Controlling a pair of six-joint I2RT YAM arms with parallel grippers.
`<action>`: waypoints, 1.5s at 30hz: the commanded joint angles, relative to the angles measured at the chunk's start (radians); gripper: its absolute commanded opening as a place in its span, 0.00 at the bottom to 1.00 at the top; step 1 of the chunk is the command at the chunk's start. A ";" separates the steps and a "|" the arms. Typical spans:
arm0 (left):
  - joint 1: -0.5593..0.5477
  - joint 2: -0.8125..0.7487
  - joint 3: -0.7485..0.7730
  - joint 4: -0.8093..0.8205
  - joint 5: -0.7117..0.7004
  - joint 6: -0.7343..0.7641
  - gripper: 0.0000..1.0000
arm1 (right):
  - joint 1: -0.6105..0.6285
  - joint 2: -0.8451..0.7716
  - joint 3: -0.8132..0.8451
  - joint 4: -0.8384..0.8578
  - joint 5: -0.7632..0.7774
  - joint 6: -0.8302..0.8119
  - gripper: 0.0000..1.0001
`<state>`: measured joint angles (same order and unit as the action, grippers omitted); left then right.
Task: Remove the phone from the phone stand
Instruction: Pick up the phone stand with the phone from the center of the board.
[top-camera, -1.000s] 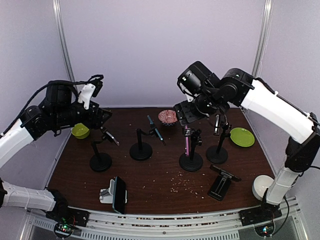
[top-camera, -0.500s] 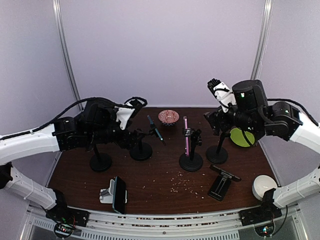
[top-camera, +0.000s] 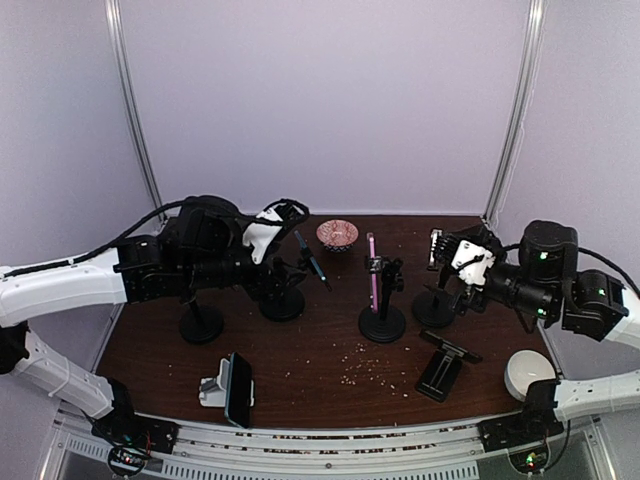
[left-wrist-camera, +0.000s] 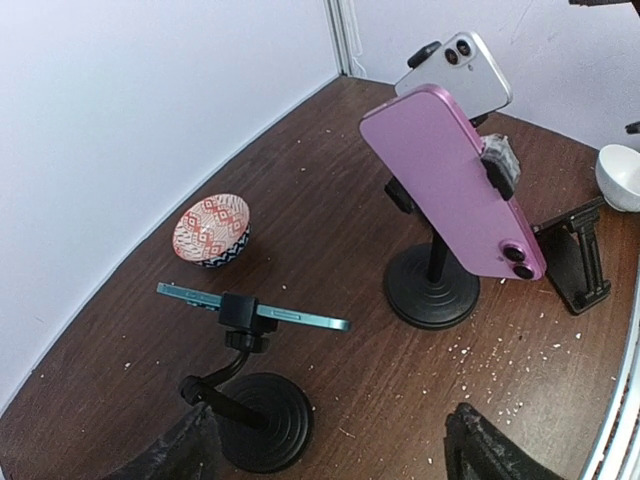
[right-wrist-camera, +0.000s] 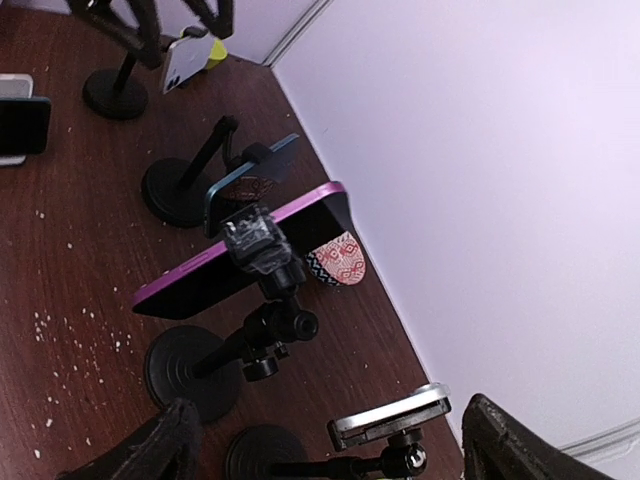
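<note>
Four phones sit clamped on black round-based stands. The teal phone (top-camera: 310, 256) (left-wrist-camera: 250, 310) lies edge-on in its clamp, the pink phone (top-camera: 373, 272) (left-wrist-camera: 455, 190) (right-wrist-camera: 240, 250) stands mid-table, and the silver phone (right-wrist-camera: 390, 415) (left-wrist-camera: 455, 75) is right of it. My left gripper (top-camera: 285, 264) (left-wrist-camera: 330, 460) hovers open just above and behind the teal phone's stand (left-wrist-camera: 262, 420). My right gripper (top-camera: 443, 262) (right-wrist-camera: 330, 455) is open beside the silver phone, which shows between its fingers (right-wrist-camera: 140, 450), untouched.
A dark phone (top-camera: 237, 388) leans on a white stand at the front left. An empty black folding stand (top-camera: 443, 365) lies front right, near a white bowl (top-camera: 528, 372). A patterned bowl (top-camera: 337, 233) sits at the back. The fourth phone's black stand (top-camera: 200, 322) is at the left. Crumbs dot the table.
The left arm has swung right and down to the teal phone's stand. The right arm has moved from over the middle to the right, by the silver phone. Both grippers stay open.
</note>
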<state>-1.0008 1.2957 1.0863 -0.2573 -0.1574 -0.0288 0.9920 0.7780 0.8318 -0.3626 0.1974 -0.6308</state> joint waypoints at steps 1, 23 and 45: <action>0.001 -0.025 -0.011 0.023 0.031 0.057 0.79 | 0.005 0.086 0.027 -0.036 -0.057 -0.187 0.91; 0.001 -0.071 0.070 -0.269 -0.098 0.072 0.77 | -0.023 0.464 0.286 -0.137 -0.115 -0.414 0.74; 0.001 -0.175 0.017 -0.234 -0.130 0.138 0.77 | -0.118 0.529 0.333 -0.142 -0.340 -0.376 0.56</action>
<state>-1.0008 1.1255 1.1168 -0.5400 -0.2798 0.0963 0.8825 1.2869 1.1412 -0.5026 -0.0952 -1.0233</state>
